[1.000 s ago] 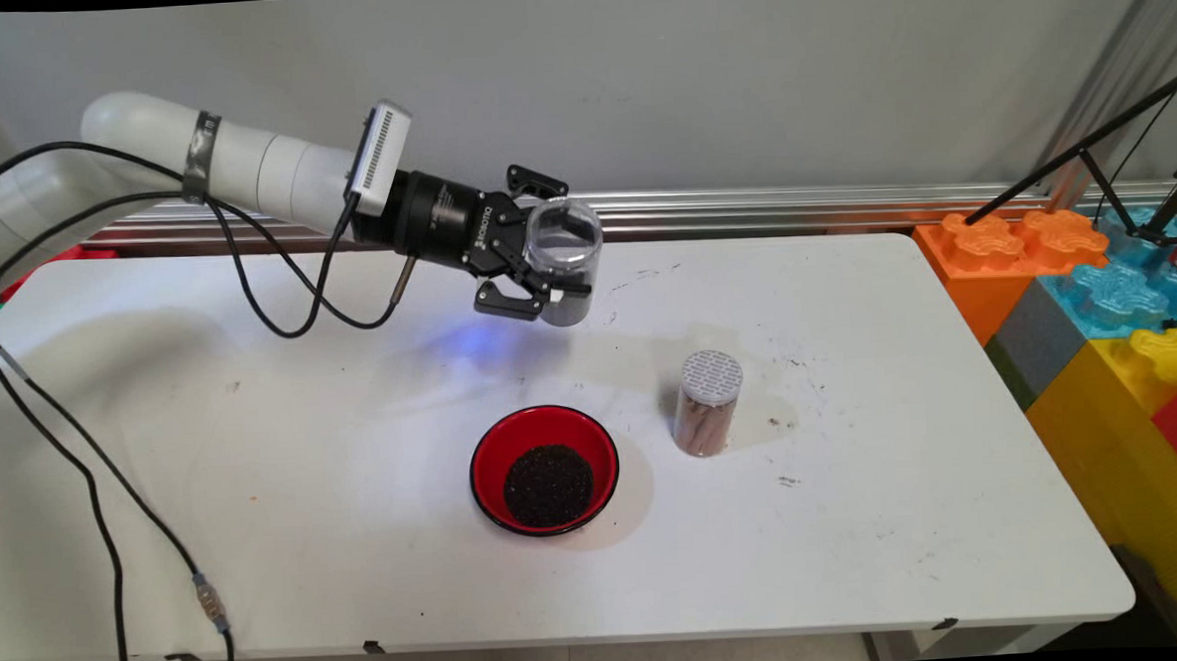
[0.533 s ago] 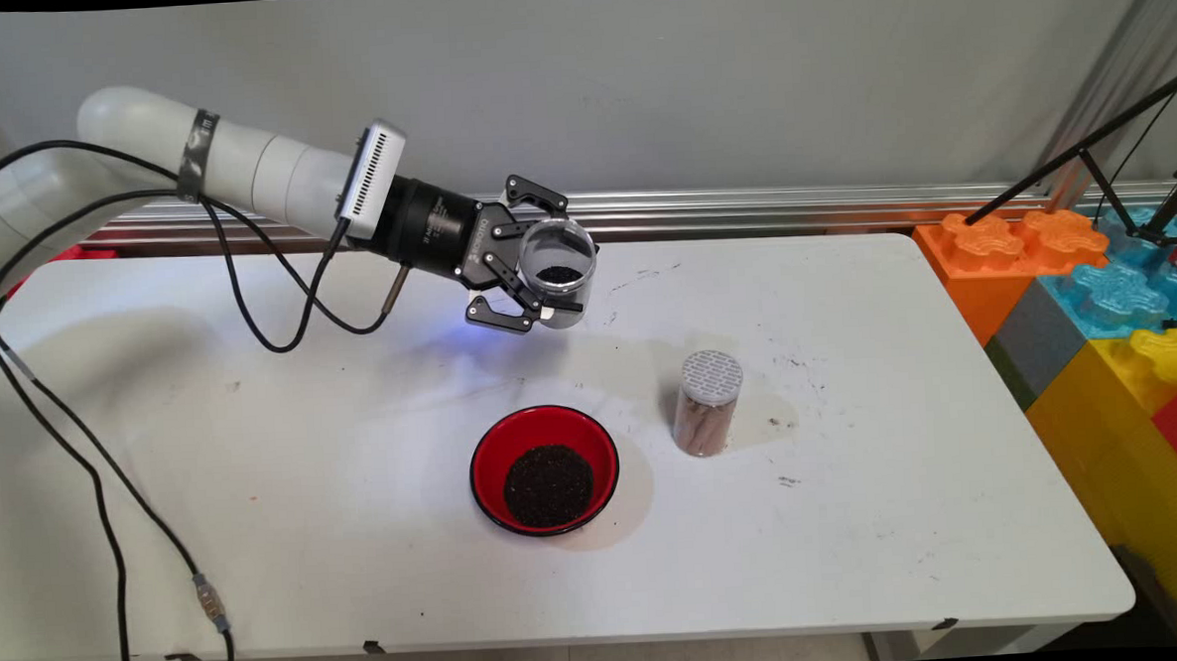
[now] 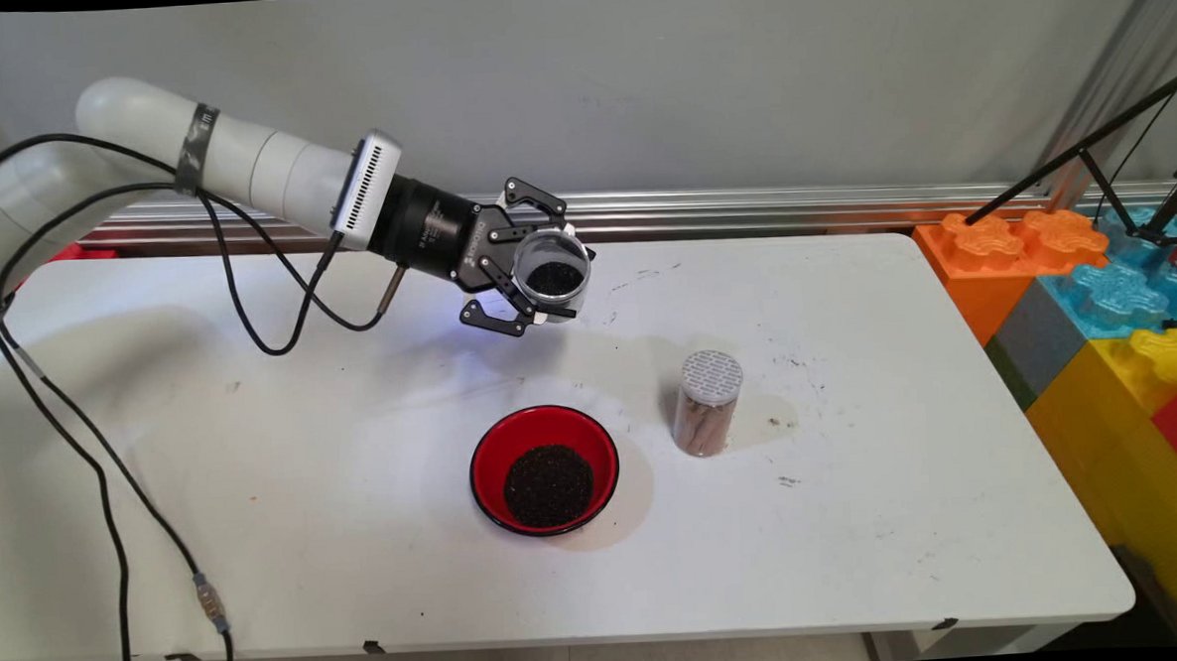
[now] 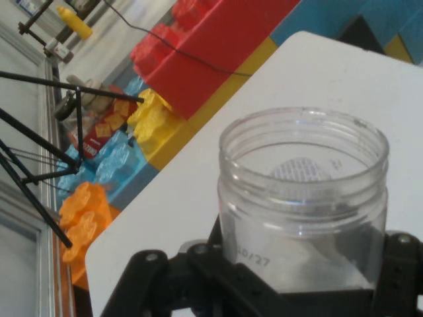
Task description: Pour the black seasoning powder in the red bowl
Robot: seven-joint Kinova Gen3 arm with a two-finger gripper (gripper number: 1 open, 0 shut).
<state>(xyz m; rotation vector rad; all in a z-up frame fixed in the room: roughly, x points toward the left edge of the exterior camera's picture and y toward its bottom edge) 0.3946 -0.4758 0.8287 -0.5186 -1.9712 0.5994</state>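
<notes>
My black gripper (image 3: 537,291) is shut on a clear open-mouthed plastic jar (image 3: 551,276), held above the table's far middle and tipped with its mouth toward the camera; a little dark granular matter shows inside. In the hand view the jar (image 4: 303,205) fills the lower right, clamped between the fingers (image 4: 400,264). In front of it on the table stands a red bowl (image 3: 544,469) holding a heap of dark grains. To the bowl's right is an upright clear jar with a white perforated lid (image 3: 708,402) and brown contents.
Large orange, blue, yellow and red toy blocks (image 3: 1108,288) are stacked past the table's right end, with black tripod legs (image 3: 1087,155) above them. Black cables (image 3: 98,471) hang down over the table's left part. A metal rail (image 3: 742,210) runs along the back edge.
The wrist has rolled and the gripper drifted slightly left, tipping the jar's mouth a little further toward the camera. The bowl and the lidded jar have stayed put.
</notes>
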